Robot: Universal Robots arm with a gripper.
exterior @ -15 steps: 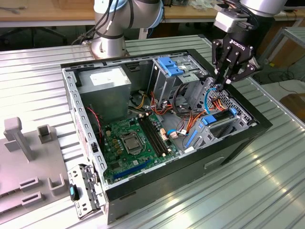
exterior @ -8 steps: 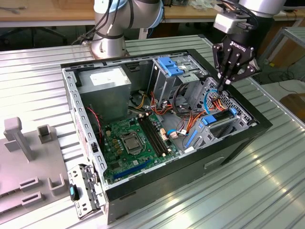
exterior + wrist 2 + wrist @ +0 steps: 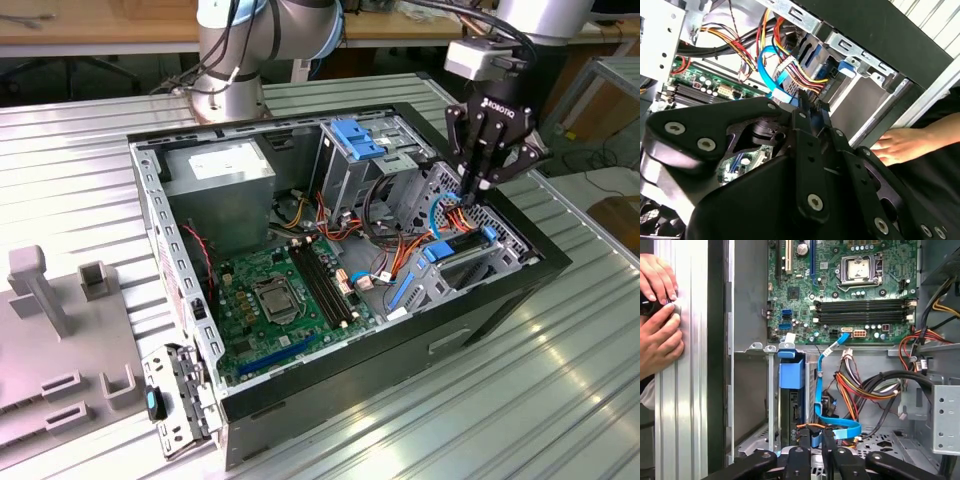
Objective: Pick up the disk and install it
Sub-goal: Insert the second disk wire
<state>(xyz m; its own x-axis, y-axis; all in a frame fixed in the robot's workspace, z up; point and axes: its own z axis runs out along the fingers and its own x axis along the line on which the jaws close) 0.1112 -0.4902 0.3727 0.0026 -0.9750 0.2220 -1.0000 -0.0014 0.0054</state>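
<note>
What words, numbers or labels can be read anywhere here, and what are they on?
Gripper: white lettering on its black body, a maker's mark, left unquoted.
White label on the grey metal box: print too small to read.
Motherboard: tiny white markings, unreadable.
Nothing else legible.

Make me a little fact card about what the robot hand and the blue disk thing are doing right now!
gripper: over the open computer case, at the drive bay
fingers: close together, by the blue and coloured cables
disk: in the bay slot, blue tab showing
held: cannot tell if anything is pinched
motherboard: bare on the case floor
person's hands: on the metal table beside the case
</note>
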